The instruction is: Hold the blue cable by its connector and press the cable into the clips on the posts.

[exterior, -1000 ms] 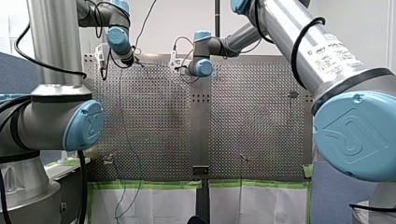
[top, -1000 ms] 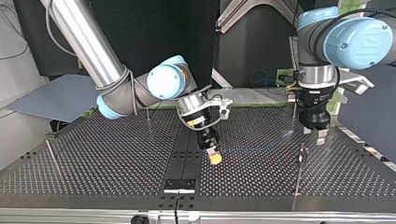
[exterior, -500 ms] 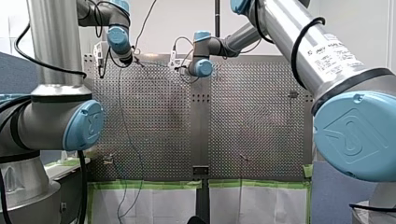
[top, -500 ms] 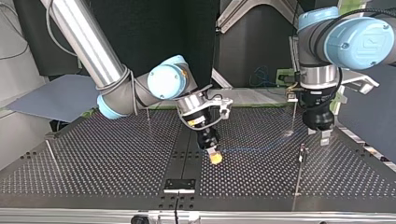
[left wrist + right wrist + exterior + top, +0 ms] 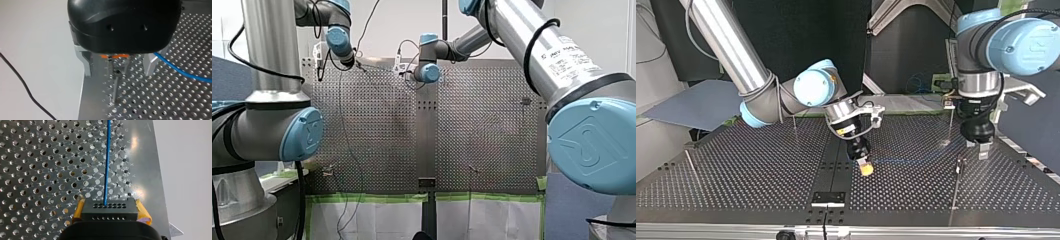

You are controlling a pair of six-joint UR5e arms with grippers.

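My right gripper (image 5: 109, 202) is shut on the black connector (image 5: 109, 210), its yellow pads (image 5: 78, 209) on both sides. The blue cable (image 5: 107, 162) runs straight out from the connector over the perforated plate. In the top view my right gripper (image 5: 866, 169) hangs low near the table's middle, and the cable (image 5: 906, 160) stretches toward the view's right. My left gripper (image 5: 117, 74) is open, its metal fingers (image 5: 86, 65) straddling a thin post with a clip (image 5: 116, 75). The cable (image 5: 180, 72) passes just outside one finger. In the top view my left gripper (image 5: 977, 149) hovers above that post (image 5: 960, 164).
More thin posts stand on the perforated table (image 5: 736, 175): one behind my left gripper (image 5: 951, 125), one at the back middle (image 5: 794, 122), one at the view's left (image 5: 691, 165). A black bracket (image 5: 827, 198) sits at the near edge. The table's side edge runs close to my left gripper.
In the top view my left gripper has shifted a little to the right and nearer, over the post. My right gripper with the connector has stayed put.
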